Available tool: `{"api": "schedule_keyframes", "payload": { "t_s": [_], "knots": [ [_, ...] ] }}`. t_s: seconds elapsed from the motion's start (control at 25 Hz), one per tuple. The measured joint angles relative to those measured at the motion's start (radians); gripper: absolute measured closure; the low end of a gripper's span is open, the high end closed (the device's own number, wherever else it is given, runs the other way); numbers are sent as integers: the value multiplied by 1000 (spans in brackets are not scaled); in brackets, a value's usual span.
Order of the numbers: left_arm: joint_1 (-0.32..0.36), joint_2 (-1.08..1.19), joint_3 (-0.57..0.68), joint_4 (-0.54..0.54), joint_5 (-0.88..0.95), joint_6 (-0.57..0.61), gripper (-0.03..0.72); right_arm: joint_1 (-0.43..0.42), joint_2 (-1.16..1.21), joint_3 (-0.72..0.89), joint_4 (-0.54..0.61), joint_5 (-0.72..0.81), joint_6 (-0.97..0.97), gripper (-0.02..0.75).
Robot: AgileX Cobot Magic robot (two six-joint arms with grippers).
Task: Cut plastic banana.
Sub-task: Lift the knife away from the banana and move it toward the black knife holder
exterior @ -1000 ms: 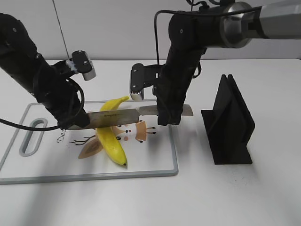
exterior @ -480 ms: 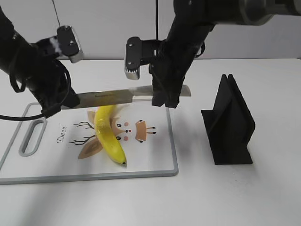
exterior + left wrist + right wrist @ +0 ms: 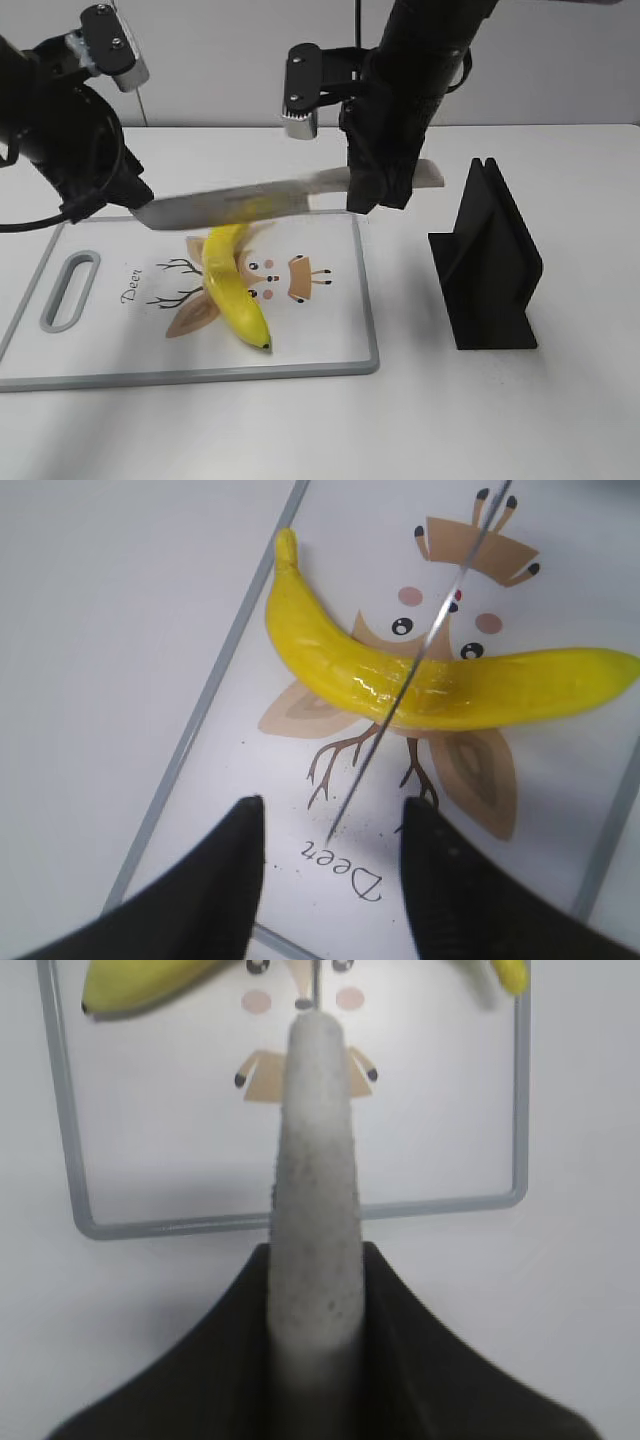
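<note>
The yellow plastic banana (image 3: 235, 290) lies in one piece on the white cutting board (image 3: 330, 345). My right gripper (image 3: 378, 190) is shut on the grey handle (image 3: 430, 172) of a knife. Its blade (image 3: 240, 205) hangs level above the banana's stem end, clear of it. My left gripper (image 3: 105, 205) is open and empty by the blade tip. In the left wrist view the open jaws (image 3: 330, 820) frame the blade's thin edge (image 3: 420, 660) crossing over the banana (image 3: 340, 670). In the right wrist view the jaws (image 3: 315, 1280) clamp the handle (image 3: 315, 1160).
A black knife stand (image 3: 490, 260) stands on the table to the right of the board. The board has a handle slot (image 3: 68, 290) at its left end and a deer drawing under the banana. Its grey rim (image 3: 300, 1222) shows in the right wrist view.
Both arms have risen. The knife has lifted from across the banana to well above it. The left gripper has moved up and to the left.
</note>
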Motion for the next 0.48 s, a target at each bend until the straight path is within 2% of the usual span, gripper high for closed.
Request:
{"api": "schedule_keyframes", "payload": {
  "t_s": [0.08, 0.16, 0.28, 0.48],
  "knots": [
    [1, -8, 2, 0, 1, -2, 167, -5, 0, 0, -19, 20, 5, 557],
    [1, -30, 5, 0, 0, -6, 86, -5, -1, 1, -25, 44, 22, 557],
    [1, -73, 7, 1, -10, -56, 55, -5, -15, 1, -18, 60, 86, 557],
    [13, -143, 7, 32, -27, -220, 46, -7, -90, 2, 12, 58, 203, 557]
  ]
}}
